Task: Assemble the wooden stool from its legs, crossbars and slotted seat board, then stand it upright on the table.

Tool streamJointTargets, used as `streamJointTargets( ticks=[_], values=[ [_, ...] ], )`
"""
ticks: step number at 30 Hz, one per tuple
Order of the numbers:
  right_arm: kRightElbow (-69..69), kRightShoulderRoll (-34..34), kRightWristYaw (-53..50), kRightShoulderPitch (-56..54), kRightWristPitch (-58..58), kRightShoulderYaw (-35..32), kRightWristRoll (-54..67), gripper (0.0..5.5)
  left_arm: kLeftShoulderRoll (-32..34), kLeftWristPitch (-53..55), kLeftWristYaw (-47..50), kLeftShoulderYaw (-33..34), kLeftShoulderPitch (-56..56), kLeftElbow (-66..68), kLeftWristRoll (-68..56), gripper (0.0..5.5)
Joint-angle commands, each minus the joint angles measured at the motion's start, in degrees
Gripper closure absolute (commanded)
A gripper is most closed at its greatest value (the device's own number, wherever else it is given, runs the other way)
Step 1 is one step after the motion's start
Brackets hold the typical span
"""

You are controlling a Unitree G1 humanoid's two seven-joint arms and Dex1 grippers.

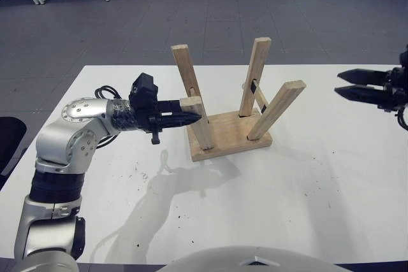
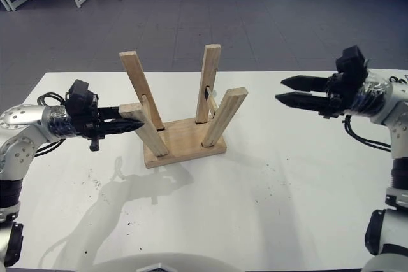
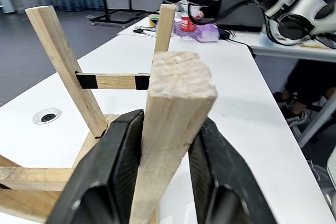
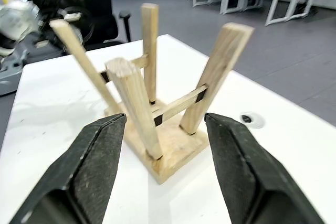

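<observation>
The wide white desk (image 1: pixel 306 208) carries the pale wooden stool (image 2: pixel 185 135) upside down near its middle, toward the far edge. Its flat seat board (image 1: pixel 224 133) lies on the desk top, with four square legs pointing up. The black left hand (image 1: pixel 194 118) pinches the stool leg nearest the desk's left edge (image 3: pixel 173 103). The black right hand (image 2: pixel 282 90) hangs spread toward the right edge, well apart from the stool.
</observation>
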Motion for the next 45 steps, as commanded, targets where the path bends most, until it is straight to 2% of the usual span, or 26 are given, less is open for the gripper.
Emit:
streamJointTargets(
  ticks=[1,7,14,21,25,29,32,33,36,38,39,41,45],
  values=[
    [-1.91,3.83,0.10,-1.50,-0.89,4.47,-2.05,2.74,1.43,-2.36,-6.68,-1.64,-1.84,4.95,2.24,4.31],
    [-8.88,8.37,2.10,-1.98,2.31,11.55,-1.73,2.74,0.81,-5.54,-11.88,-2.57,-3.91,11.03,4.47,4.33],
    [-8.74,12.89,-0.94,-4.72,2.54,12.02,-2.23,2.74,0.36,-6.62,-12.11,-2.81,-2.80,11.93,5.02,4.33],
    [-7.02,13.07,-0.03,-5.14,2.22,14.21,-4.68,4.11,0.82,-6.73,-12.16,-2.39,-2.10,12.83,5.00,4.33],
    [-10.26,11.31,2.27,-3.51,6.88,12.32,-0.18,4.14,1.99,-2.20,-12.50,-0.44,-0.11,8.10,0.35,4.33],
    [-12.99,8.84,4.83,-4.29,17.48,5.04,11.36,4.20,4.40,7.67,-12.49,3.78,-2.83,3.17,-8.59,4.36],
    [1.06,13.89,1.20,-14.12,22.23,4.17,11.88,4.43,-0.30,14.30,-12.51,1.79,-13.29,14.09,-10.24,4.42],
    [10.57,17.37,-1.25,-18.96,22.52,5.34,9.25,4.10,-4.27,15.80,-11.82,0.32,-18.37,22.70,-8.56,4.42],
    [39.87,26.73,-12.99,-29.52,16.07,8.32,-1.03,3.50,-15.11,16.63,-3.81,-0.88,-29.95,51.14,-1.71,3.74],
    [51.43,29.42,-21.30,-31.64,10.70,7.08,-4.46,3.16,-18.67,14.65,3.59,2.40,-32.85,63.69,-0.66,3.57],
    [54.57,29.72,-24.85,-31.83,8.93,5.41,-4.57,2.95,-19.56,13.85,8.09,6.17,-33.87,68.12,-2.63,3.57],
    [58.87,29.71,-31.26,-32.22,4.93,2.16,-4.50,2.95,-20.06,10.22,14.61,11.51,-34.99,74.00,-4.63,3.57],
    [63.16,28.60,-38.51,-33.25,0.35,-3.62,-3.85,2.95,-18.57,5.68,21.41,16.93,-34.99,79.50,-3.47,3.57]
  ],
)
